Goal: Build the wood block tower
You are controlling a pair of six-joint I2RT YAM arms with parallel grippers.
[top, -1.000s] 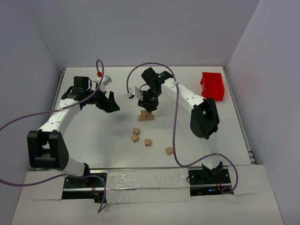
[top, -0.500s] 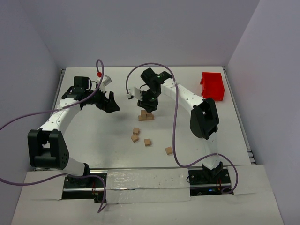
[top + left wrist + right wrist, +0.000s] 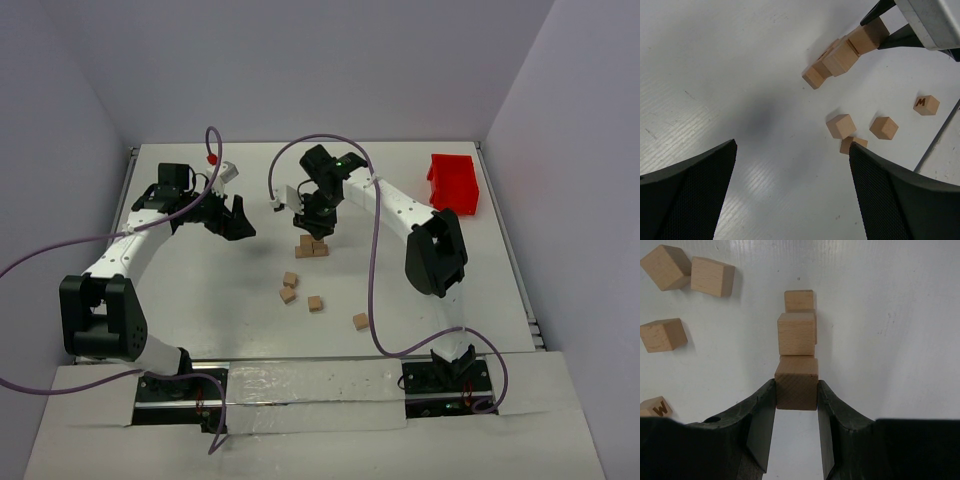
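Observation:
The tower (image 3: 312,246) is a small cluster of tan wood blocks at mid-table. My right gripper (image 3: 313,226) is directly over it, shut on one wood block (image 3: 796,389) pinched between both fingers. Just past that block, two more blocks (image 3: 797,333) lie in line with it. Whether the held block rests on them I cannot tell. The left wrist view shows the same cluster (image 3: 839,59) with the held block (image 3: 868,37) at its far end. My left gripper (image 3: 232,216) hangs open and empty to the left of the tower. Loose blocks (image 3: 290,280) (image 3: 315,303) (image 3: 361,321) lie nearer the arm bases.
A red bin (image 3: 455,183) stands at the right rear of the table. In the right wrist view, several loose blocks (image 3: 712,276) lie left of the fingers, one printed with a W (image 3: 655,406). Purple cables arc over both arms.

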